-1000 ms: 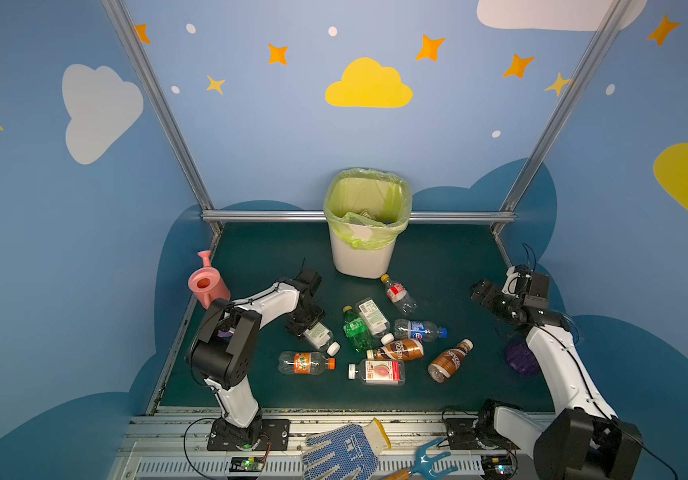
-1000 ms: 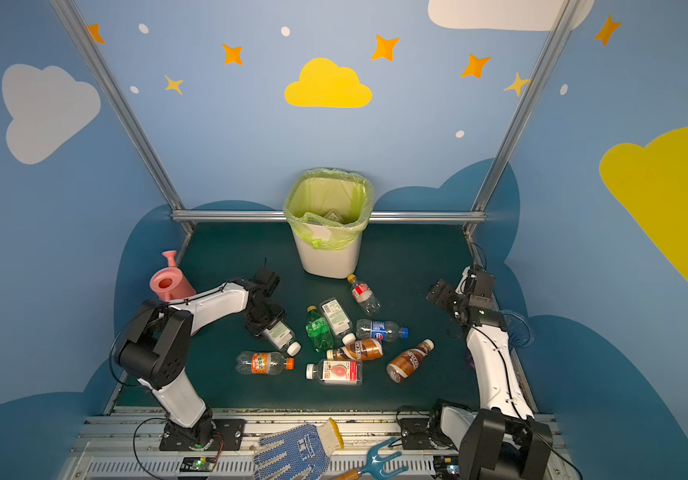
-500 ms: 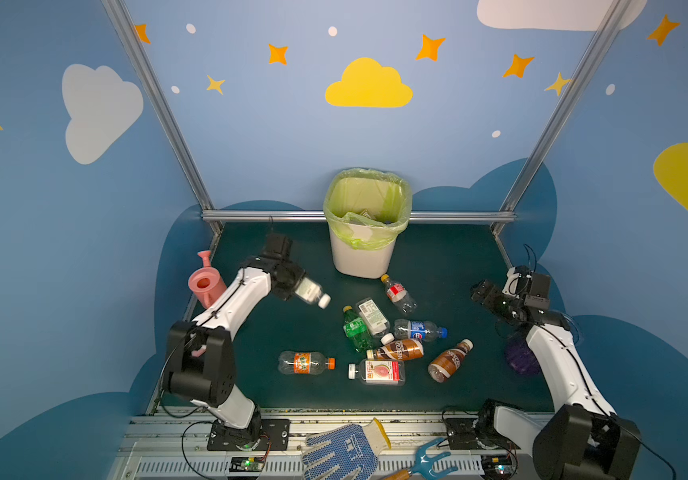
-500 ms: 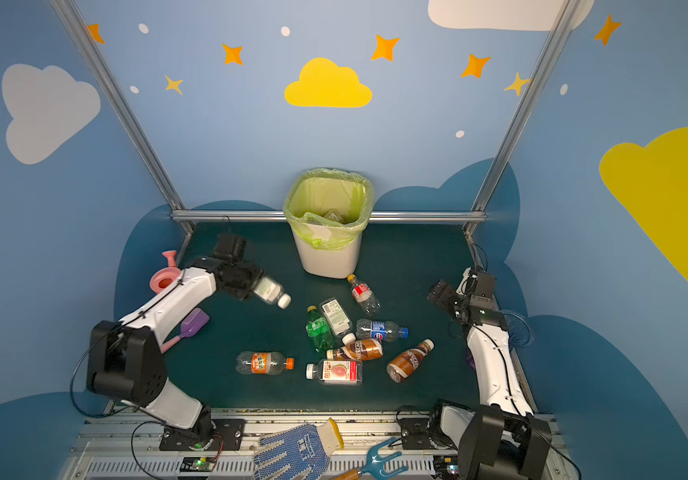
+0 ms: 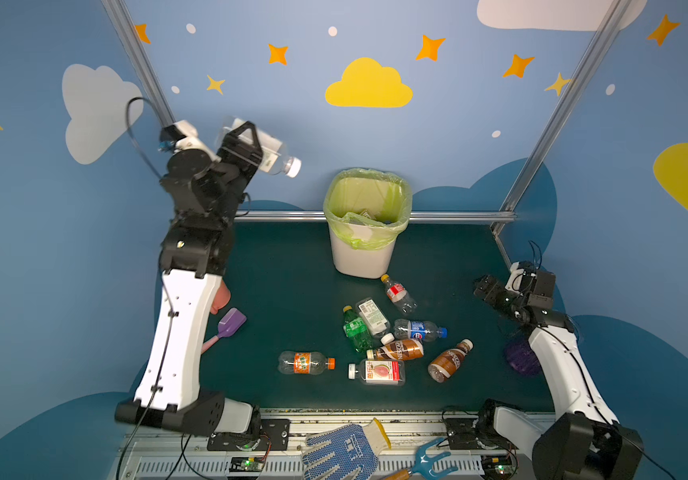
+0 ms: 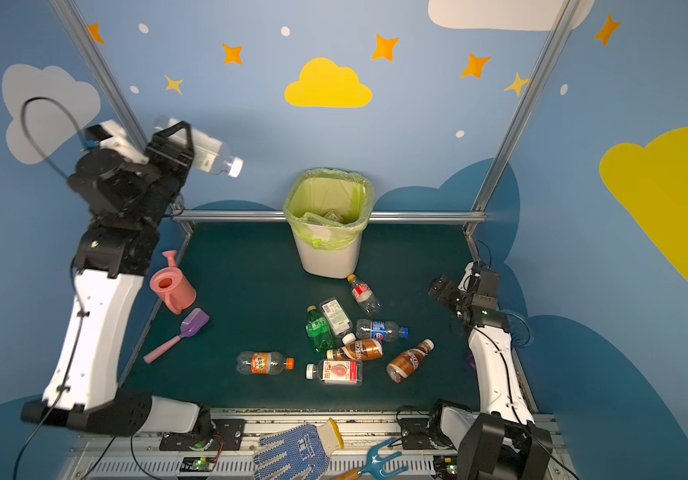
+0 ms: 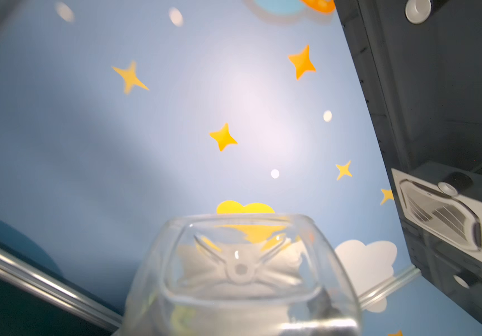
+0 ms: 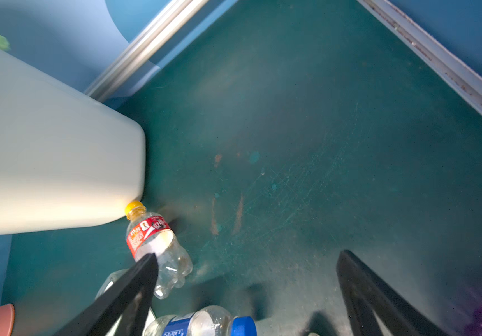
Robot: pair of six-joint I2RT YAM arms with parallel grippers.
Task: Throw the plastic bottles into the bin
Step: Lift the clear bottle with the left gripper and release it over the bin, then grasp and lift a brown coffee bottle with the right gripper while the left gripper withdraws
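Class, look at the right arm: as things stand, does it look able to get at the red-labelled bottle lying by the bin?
Probably yes. The right end effector is open and empty, the red-labelled bottle lies just ahead of it, and nothing sits between them; only the bin touching the bottle's cap end crowds it.

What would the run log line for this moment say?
left gripper: raised, shut on clear bottle | right gripper: open, empty, low | bin: upright | bottles on mat: eight

- Both top views look down from high in front, sharing the whole table (image 5: 284, 266) and bin (image 6: 328, 257).
- The left wrist view faces up at the starry wall (image 7: 146, 131).
- The right wrist view looks down close at the table.
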